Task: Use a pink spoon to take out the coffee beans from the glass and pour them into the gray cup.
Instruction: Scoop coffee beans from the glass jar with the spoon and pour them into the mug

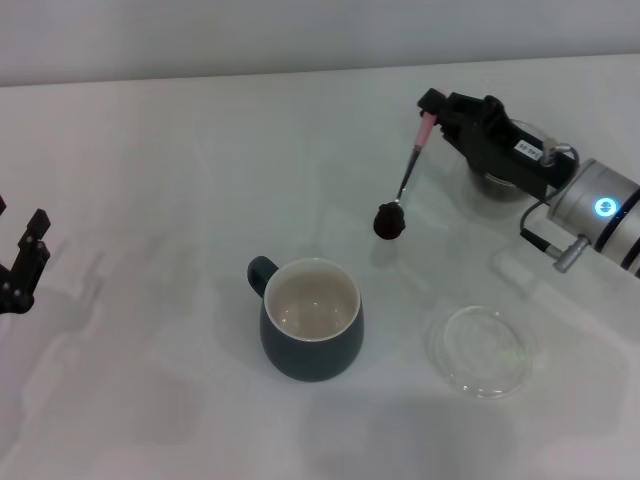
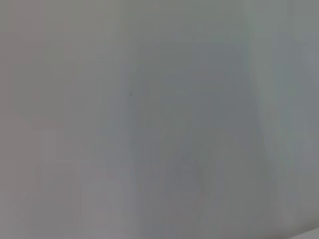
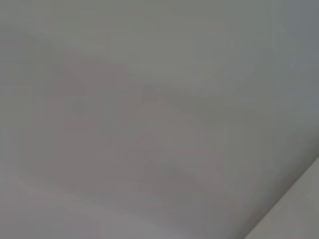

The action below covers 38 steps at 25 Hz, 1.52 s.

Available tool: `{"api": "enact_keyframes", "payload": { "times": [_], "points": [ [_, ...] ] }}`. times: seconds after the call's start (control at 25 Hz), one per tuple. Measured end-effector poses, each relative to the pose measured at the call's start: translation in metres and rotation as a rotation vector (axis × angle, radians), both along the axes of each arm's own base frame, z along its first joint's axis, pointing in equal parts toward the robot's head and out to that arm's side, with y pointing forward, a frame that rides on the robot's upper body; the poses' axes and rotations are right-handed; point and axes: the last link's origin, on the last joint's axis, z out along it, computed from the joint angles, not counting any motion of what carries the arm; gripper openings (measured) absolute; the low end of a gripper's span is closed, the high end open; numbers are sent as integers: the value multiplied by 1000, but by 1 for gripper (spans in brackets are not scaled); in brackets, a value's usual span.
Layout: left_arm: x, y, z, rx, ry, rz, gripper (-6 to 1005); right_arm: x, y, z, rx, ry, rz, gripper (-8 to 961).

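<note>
In the head view my right gripper [image 1: 432, 112] is shut on the pink handle of the pink spoon [image 1: 411, 168]. The spoon hangs down and to the left, its bowl loaded with dark coffee beans [image 1: 390, 221] above the table. That bowl is up and to the right of the gray cup [image 1: 310, 320], which stands upright with a cream inside and its handle pointing left. The glass [image 1: 497, 181] is mostly hidden behind my right gripper's body. My left gripper [image 1: 24, 262] rests at the far left edge, away from everything. Both wrist views show only blank grey surface.
A flat clear round dish [image 1: 482, 350] lies on the white table, right of the gray cup. The right arm's silver wrist with a blue light [image 1: 603, 208] reaches in from the right edge.
</note>
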Motion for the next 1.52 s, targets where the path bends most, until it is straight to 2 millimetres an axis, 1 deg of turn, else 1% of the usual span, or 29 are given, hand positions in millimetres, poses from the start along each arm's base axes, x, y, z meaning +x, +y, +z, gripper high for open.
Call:
{"api": "enact_keyframes", "payload": {
  "times": [0.6, 0.72, 1.0, 1.32, 1.52],
  "points": [
    [0, 3, -1, -1, 11, 6, 456, -24, 2, -19, -60, 12, 73, 162],
    [-1, 4, -1, 0, 19, 9, 456, -30, 0, -24, -73, 13, 92, 162],
    [1, 11, -3, -8, 30, 13, 457, -35, -8, -31, -106, -3, 143, 162],
    [0, 11, -3, -8, 32, 15, 457, -40, -10, -36, -84, -93, 224, 163],
    [-1, 12, -3, -12, 37, 24, 457, -51, -9, -37, -31, -180, 347, 163]
  ]
}}
